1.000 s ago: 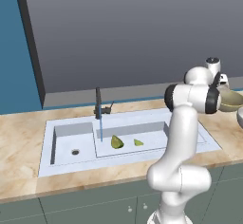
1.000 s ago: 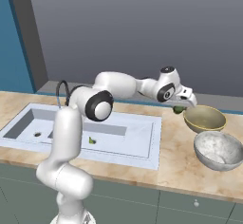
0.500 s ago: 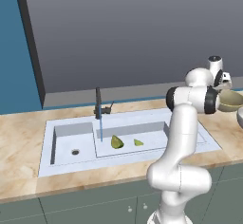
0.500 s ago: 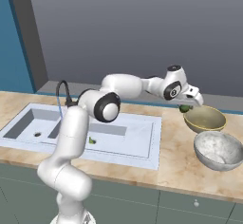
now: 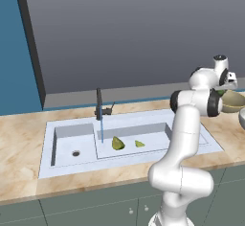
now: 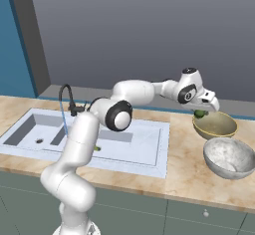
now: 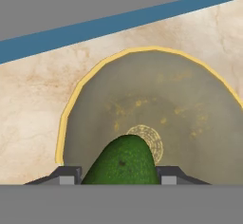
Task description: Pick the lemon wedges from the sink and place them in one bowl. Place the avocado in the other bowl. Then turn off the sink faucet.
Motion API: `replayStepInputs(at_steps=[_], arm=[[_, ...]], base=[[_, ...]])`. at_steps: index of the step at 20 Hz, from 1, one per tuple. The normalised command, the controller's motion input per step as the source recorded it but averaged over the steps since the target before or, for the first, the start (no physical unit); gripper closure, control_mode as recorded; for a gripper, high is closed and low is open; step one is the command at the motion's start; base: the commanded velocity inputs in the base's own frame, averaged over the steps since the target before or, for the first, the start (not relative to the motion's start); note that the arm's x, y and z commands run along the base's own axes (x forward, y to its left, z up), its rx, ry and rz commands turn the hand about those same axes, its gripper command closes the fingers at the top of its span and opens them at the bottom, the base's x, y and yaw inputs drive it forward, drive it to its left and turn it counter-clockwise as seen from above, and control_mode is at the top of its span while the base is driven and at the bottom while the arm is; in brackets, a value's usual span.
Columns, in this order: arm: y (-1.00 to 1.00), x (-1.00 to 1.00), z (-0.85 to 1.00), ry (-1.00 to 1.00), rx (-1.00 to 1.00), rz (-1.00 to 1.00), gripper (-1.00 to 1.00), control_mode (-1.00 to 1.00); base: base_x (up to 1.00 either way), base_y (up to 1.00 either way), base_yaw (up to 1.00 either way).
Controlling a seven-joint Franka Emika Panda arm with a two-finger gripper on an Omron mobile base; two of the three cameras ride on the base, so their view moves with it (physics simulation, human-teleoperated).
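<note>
In the long basin of the sink (image 5: 62, 165), the two lemon wedges (image 5: 118, 143) lie near each other, and the sink faucet (image 5: 99, 104) runs a thin stream of water. The step in hand is to place the avocado (image 7: 124, 163). The gripper (image 6: 200, 112) is clamped on it, jaws partly apart around the fruit, directly above the yellow-rimmed bowl (image 6: 215, 125). The next move probably calls for lowering a little and releasing over the bowl's centre. The grey bowl (image 6: 229, 158) stands just beside it.
</note>
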Motion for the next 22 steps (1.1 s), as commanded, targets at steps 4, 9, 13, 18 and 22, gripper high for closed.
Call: replayStepInputs(at_steps=[4,9,13,18,22], arm=[[-0.28,0.00,-0.22,0.06,0.04,0.00,1.00,-1.00],[-0.22,0.00,-0.17,0.09,0.04,0.00,1.00,-1.00],[-0.19,0.05,0.00,0.04,0.01,0.00,1.00,-1.00],[-0.08,0.02,-0.04,0.02,0.00,0.00,-1.00,-1.00],[0.00,0.00,-0.22,0.05,0.00,0.00,-1.00,-1.00]], base=[[0.00,0.00,0.00],[0.00,0.00,0.00],[0.00,0.00,0.00],[0.00,0.00,0.00],[0.00,0.00,0.00]])
